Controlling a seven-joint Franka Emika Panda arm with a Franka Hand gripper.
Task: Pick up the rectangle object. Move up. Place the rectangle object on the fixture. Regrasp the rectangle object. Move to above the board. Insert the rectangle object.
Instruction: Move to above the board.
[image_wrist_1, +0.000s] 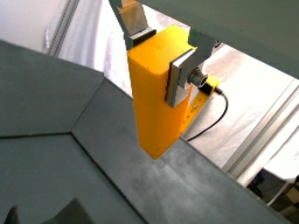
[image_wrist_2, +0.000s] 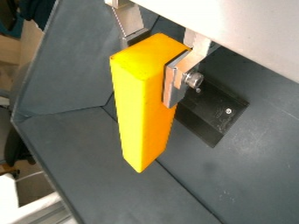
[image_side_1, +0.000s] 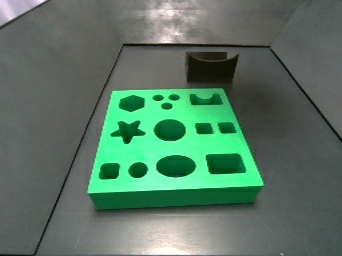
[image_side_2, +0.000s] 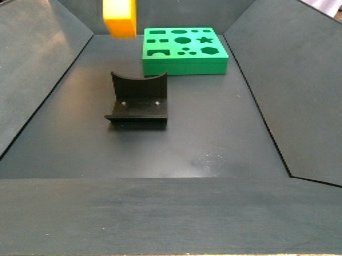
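Rectangle object (image_wrist_2: 142, 105), a smooth orange-yellow elongated block, is pinched near its upper end by the gripper (image_wrist_2: 158, 54), silver finger plates (image_wrist_2: 177, 77) pressed on opposite faces. Long axis hangs down from the fingers, clear of the floor. In a side view the block (image_side_2: 120, 18) sits high above the fixture (image_side_2: 138, 100), a small dark notched bracket, so judged next move: straight descent. Green slab board (image_side_2: 186, 50) lies beyond the fixture.
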